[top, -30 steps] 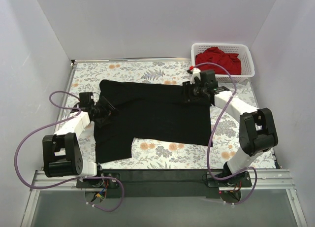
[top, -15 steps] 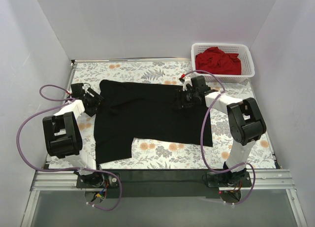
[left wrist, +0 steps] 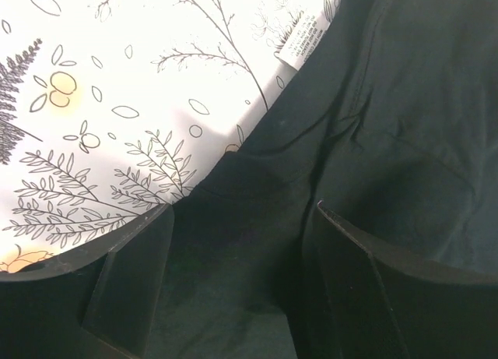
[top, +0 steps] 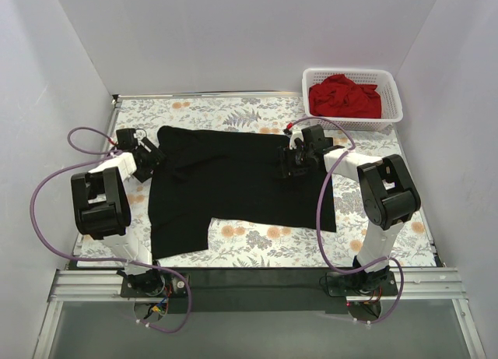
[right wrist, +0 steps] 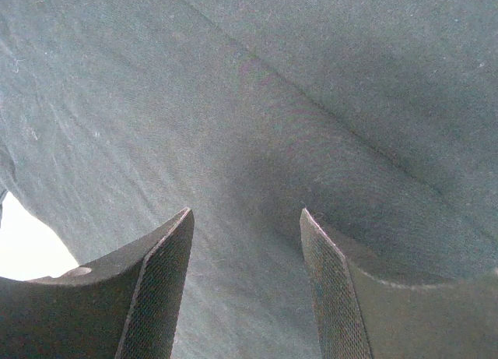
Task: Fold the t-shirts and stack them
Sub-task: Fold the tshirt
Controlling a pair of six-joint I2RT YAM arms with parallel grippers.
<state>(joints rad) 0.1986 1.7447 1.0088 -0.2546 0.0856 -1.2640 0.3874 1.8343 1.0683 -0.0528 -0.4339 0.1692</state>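
The black t-shirt (top: pixel 241 180) lies spread flat across the middle of the floral bench (top: pixel 257 246). One flap of it reaches toward the near edge on the left.

The left fingers (left wrist: pixel 132 281) stand parted at the shirt's left border. In the wrist view they straddle a rumpled bit of dark cloth where it meets the bare bench, with a white label (left wrist: pixel 299 43) just beyond. Nothing is pinched. The right fingers (right wrist: pixel 159 297) are less widely parted and hold nothing. They hover low over smooth cloth right of the shirt's centre, with a seam running diagonally ahead of them.

At the far right, the red t-shirt (top: pixel 344 96) sits bunched in the white basket (top: pixel 389 119), well apart from both arms.

The task looks to be at its start, with both arms lining up a grasp for the first fold of the black shirt and the red one untouched. The next move probably means lowering and closing on the fabric. The left side has an edge to catch. The right side faces flat cloth, so it would need to press down and gather a ridge, or shift out to a border, for the two arms to lift evenly.
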